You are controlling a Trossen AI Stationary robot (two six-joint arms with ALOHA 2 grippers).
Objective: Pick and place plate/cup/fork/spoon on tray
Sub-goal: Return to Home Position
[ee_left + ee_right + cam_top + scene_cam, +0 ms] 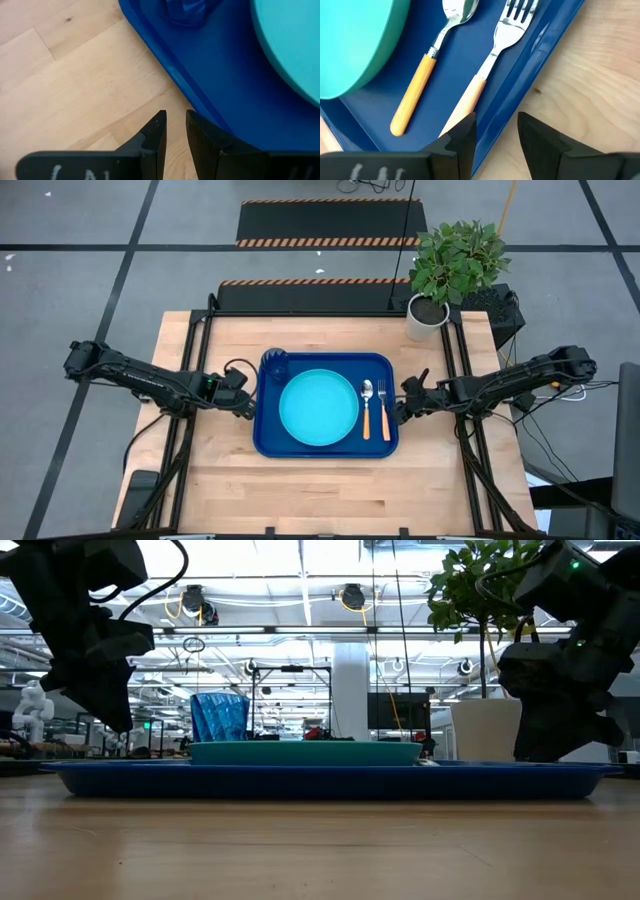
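I see my right gripper [495,131] slightly parted and empty over the tray's [268,442] right rim; left gripper [175,131] likewise at the left rim. Fork [382,408] lies beside spoon [367,408], tines away from me.

The large dark blue rectangular plastic tray [326,446] sits mid-frame, holding the round light cyan plate [318,407] centrally, the small dark translucent blue tumbler [275,364] upper left, and the orange-handled spoon [366,409] and orange-handled fork [383,411] right.

Even, bright overhead light fills the high view, with only soft shadows on the pale wooden tabletop [300,490]. In the low view, ceiling lamps glare behind 2 dark, backlit arms, and the nearest wood is blurred. Beyond the right gripper [495,132], the silver-tined, orange-handled fork [492,60] catches highlights; both grippers' fingers look soft.
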